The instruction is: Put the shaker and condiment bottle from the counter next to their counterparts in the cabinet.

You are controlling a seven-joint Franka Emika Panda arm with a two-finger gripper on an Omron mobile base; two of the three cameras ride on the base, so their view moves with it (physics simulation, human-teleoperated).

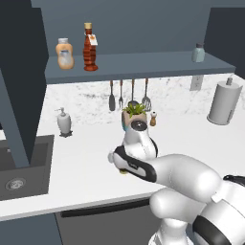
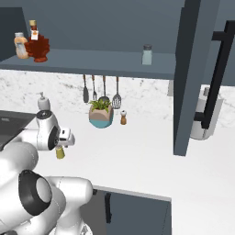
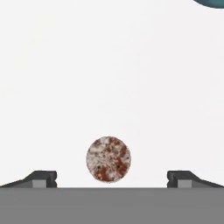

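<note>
Counts first: 2 bottles, 2 shakers, 1 pepper mill, 1 potted plant, 1 soap pump, 1 paper towel roll, 4 hanging utensils.

Condiment bottle (image 1: 89,48), tall dark red ribbed w/ tan cap, stood upright on the cabinet (image 1: 143,64) shelf, just beside the squat orange bottle (image 1: 65,53) on the shelf's left part. Pale grey-green shaker (image 1: 198,52) stood well apart from them, toward the shelf's right end.

Shaker (image 2: 60,152), yellow-olive, stood on the white tabletop (image 1: 86,167) under the arm's hand, partly hidden by it in the left base view. In the hand view its speckled brown-white round top (image 3: 108,159) showed from above, between the two fingertips.

Tool (image 3: 111,179) was wide open, fingertips far apart on both sides of the shaker top w/ clear gaps; no contact seen, nothing held. Height of the tool above the shaker can't be judged.

Behind the hand, near the backsplash: potted plant (image 1: 134,114) in a teal pot, w/ small brown pepper mill (image 1: 153,118) just beside it. 4 utensils (image 1: 129,98) hung on the wall below the shelf. Soap pump (image 1: 64,121) stood near the sink (image 1: 24,167); paper towel roll (image 1: 224,102) stood at the tabletop's right end.
</note>
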